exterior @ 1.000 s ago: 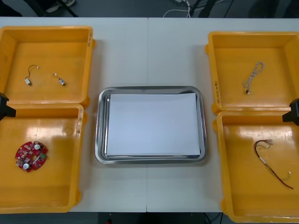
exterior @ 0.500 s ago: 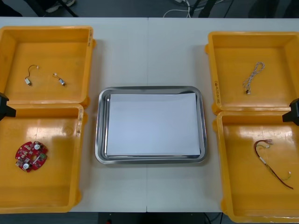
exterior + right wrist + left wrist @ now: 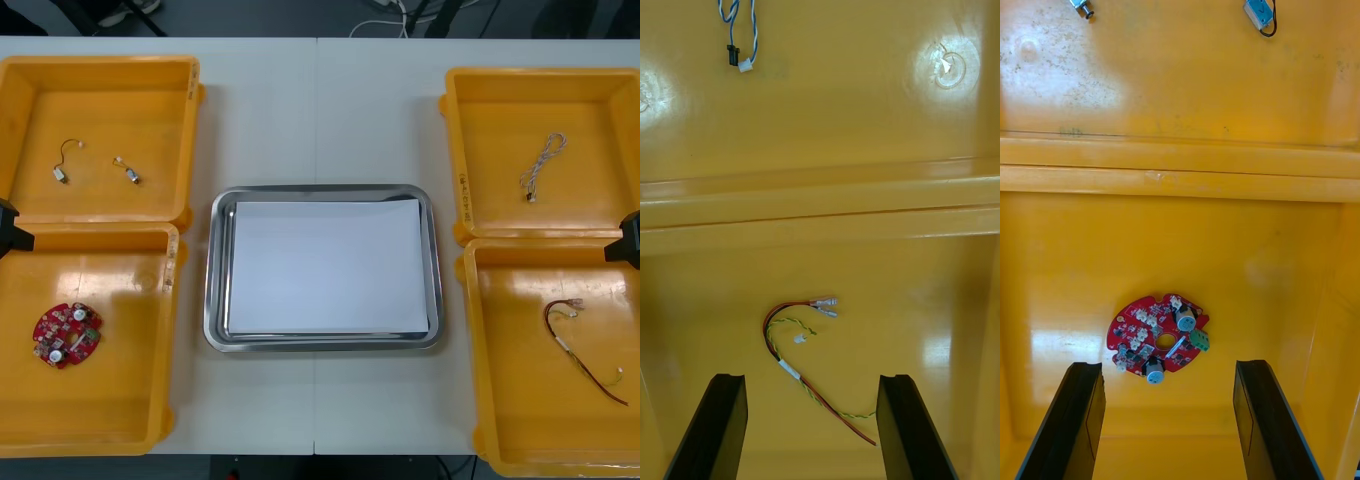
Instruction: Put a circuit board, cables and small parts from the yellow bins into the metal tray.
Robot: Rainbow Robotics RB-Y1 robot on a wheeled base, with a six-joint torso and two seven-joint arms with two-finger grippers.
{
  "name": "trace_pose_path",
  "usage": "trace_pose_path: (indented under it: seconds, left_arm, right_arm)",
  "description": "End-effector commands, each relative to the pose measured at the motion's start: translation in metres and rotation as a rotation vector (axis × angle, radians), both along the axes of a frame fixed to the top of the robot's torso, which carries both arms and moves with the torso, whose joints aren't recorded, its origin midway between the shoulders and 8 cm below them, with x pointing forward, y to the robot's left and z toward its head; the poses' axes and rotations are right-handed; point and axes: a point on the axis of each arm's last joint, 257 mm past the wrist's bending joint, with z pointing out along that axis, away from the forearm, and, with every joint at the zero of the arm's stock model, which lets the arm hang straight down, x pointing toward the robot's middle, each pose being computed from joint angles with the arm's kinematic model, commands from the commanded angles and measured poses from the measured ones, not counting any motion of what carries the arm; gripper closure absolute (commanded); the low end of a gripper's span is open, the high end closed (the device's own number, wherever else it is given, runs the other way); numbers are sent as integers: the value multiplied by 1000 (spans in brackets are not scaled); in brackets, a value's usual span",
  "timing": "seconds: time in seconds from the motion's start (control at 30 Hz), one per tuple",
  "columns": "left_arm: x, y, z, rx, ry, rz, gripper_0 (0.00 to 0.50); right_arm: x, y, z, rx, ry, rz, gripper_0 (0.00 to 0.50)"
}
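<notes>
Front view: the tray, white inside, sits mid-desk between four bins. The far-left bin holds two small parts, the near-left the board, the far-right a blue-white cable, and the near-right a red-yellow cable.

Right wrist view: the right claw, spread wide, hangs over the red-yellow cable.

Left wrist view: the left claw, spread wide, hangs over the board.
</notes>
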Motion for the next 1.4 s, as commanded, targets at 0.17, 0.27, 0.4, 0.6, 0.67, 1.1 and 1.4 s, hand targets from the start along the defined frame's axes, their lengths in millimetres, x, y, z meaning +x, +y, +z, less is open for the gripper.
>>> trace_pose_path:
  seconds: [0.17,0.27,0.4,0.6,0.67,1.1,1.4]
  left_arm:
    - [8,3,18,66,-35,-74,0]
    - [8,3,18,66,-35,-74,0]
    - [8,3,18,66,-35,-74,0]
    - [-6,-5,-25,13,53,-59,0]
    - [-6,-3,-26,17,54,-54,0]
    - [-5,-2,-15,25,44,-51,0]
    - [-10,-8,-1,5,32,6,0]
  right_arm:
    - [0,-1,10,0,-30,2,0]
    - [18,-1,39,-9,-108,6,0]
    - [24,5,56,-9,-146,17,0]
    - [23,5,50,-9,-145,24,0]
    - [21,5,46,-7,-136,27,0]
    - [-1,5,14,-6,-88,59,0]
    - [-25,12,-8,-32,-94,121,0]
